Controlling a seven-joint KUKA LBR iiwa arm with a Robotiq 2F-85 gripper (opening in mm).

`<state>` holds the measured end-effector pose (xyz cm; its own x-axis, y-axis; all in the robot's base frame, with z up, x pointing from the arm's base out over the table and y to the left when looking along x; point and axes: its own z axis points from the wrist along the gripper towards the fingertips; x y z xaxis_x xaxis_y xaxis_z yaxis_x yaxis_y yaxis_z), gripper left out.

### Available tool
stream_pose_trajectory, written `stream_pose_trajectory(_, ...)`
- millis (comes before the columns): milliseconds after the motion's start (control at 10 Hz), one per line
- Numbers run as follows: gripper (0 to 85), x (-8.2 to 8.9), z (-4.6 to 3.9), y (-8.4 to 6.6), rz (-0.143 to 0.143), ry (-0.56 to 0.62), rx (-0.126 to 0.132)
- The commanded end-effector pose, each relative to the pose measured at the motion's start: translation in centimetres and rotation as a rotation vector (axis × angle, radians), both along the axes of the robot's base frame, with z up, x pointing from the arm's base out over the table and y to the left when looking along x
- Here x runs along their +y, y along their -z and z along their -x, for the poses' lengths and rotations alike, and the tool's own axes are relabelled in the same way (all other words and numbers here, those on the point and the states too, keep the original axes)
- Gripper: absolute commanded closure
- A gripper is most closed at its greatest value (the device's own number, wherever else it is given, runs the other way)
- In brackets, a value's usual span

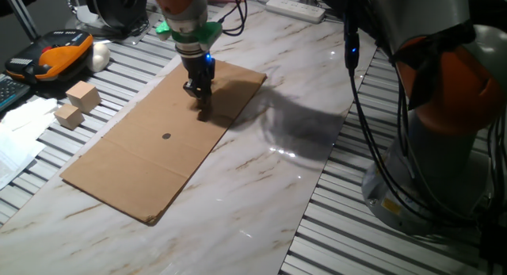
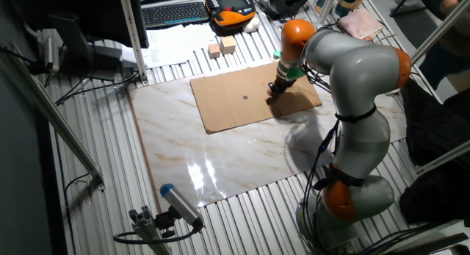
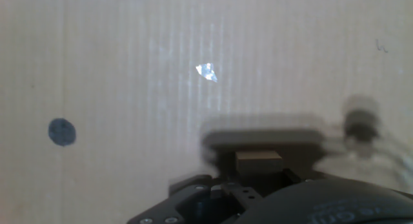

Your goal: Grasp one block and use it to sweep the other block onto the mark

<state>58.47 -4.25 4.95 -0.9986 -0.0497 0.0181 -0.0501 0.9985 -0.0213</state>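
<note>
My gripper [image 1: 201,101] stands upright with its tips a little above the brown cardboard sheet [image 1: 135,160], near the sheet's far right corner. In the hand view a small pale tan block [image 3: 258,161] sits between the blurred jaws of the gripper [image 3: 258,146], which looks shut on it. The mark [image 1: 165,135] is a dark round dot near the sheet's middle, left of and nearer than the gripper. It also shows in the hand view [image 3: 62,132], far left of the held block, and in the other fixed view [image 2: 245,96], left of the gripper [image 2: 275,90]. No second tiny cube shows in any view.
Two larger pale wooden blocks [image 1: 83,95] [image 1: 70,116] lie off the sheet at the left, on the slatted table. A white speck [image 3: 206,71] lies on the cardboard ahead of the hand. The robot's base [image 1: 444,148] stands at the right. A keyboard [image 2: 175,12] and an orange tool [image 1: 59,53] are at the table's edge.
</note>
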Motion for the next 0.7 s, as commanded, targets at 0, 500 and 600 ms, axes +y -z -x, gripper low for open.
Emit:
stream_pose_trajectory(0, 85.0, 0.4, -0.06, 0.1, -0.004, 0.005, 0.004)
stream_pose_trajectory(500, 85.0, 2.6, -0.73, 0.2, 0.005, 0.031, 0.009)
stream_pose_trajectory(600, 85.0, 3.0, -0.86, 0.2, 0.005, 0.035, 0.009)
